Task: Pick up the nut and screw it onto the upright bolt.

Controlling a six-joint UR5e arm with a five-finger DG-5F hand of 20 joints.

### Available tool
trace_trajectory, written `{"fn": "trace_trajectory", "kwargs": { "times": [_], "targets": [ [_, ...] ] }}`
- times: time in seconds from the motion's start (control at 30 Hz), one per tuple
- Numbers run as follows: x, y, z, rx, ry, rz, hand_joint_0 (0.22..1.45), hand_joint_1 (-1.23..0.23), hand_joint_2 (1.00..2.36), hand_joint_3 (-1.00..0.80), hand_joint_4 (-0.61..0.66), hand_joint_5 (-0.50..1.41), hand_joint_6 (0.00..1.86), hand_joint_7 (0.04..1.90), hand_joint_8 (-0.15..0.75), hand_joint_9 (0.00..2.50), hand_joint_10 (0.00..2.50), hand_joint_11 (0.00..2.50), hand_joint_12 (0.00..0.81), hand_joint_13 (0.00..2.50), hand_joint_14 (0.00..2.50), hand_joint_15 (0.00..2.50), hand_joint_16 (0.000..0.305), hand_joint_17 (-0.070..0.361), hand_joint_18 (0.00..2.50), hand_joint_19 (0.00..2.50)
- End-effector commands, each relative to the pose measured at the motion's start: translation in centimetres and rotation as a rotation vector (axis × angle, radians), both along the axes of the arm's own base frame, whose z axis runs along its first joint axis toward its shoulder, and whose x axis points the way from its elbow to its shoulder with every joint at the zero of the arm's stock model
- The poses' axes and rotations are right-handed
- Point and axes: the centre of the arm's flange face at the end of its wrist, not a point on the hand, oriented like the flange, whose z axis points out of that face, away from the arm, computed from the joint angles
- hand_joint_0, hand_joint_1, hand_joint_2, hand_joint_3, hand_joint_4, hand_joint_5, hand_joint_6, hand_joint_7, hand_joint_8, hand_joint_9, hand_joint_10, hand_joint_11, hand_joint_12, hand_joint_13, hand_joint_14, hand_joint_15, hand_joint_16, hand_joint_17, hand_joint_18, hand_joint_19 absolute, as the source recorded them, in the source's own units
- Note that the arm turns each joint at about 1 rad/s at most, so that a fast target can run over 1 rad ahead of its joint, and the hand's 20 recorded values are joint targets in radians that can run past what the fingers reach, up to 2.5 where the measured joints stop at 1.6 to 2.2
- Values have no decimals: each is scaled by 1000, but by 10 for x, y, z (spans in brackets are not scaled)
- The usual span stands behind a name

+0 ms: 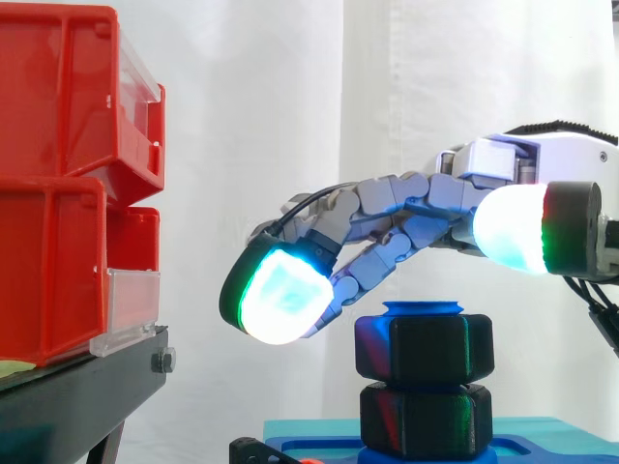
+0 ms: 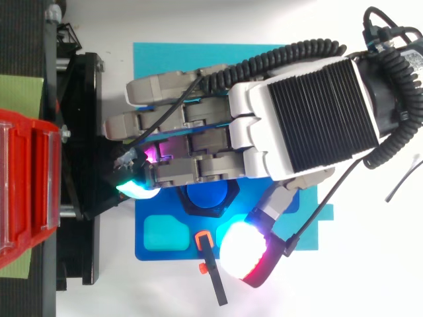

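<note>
Hand (image 2: 310,112): my fingers are stretched out and relaxed, and the thumb is set well apart from them. Nothing is held. A cyan-white fingertip (image 1: 282,295) hangs to the left of the nut and the thumb pad (image 1: 513,227) is up to its right. I cannot tell whether any finger touches it.

Nut (image 1: 426,348): black and hexagonal, it is already on the upright blue bolt (image 1: 423,310), whose top shows just above it. A second black hex piece (image 1: 426,418) sits directly below on the same bolt.

The bolt stands on a blue base (image 2: 142,251), which lies on a teal mat (image 2: 172,59). An orange-and-black tool (image 2: 210,267) lies at the base's edge.

Red bins (image 1: 58,193) on a black stand (image 1: 77,396) are well to the left. Their clear label holders (image 1: 131,309) carry nothing I can read.
</note>
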Motion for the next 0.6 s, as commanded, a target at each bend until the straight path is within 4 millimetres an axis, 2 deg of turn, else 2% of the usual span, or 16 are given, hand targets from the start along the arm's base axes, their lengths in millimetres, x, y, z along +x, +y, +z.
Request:
{"fn": "trace_trajectory", "kwargs": {
  "times": [0.0, 0.13, 0.57],
  "targets": [
    [-1, -3, 0, 0, 1, -2, 453, -14, 1000, -500, 207, -35, 504, 1027, 189, 435, 0, 0, 280, 216, 0, 0, 31, 69, 0, 0],
    [-1, -6, 0, 0, 4, -5, 455, -25, 1000, -500, 187, -31, 504, 1167, 192, 459, 0, 0, 277, 248, 0, 0, 30, 68, 0, 0],
    [-3, -7, -4, -5, 25, -6, 465, -38, 1000, -500, 170, 3, 501, 1394, 209, 564, 0, 0, 261, 350, 0, 0, 28, 62, 0, 0]
  ]
}}
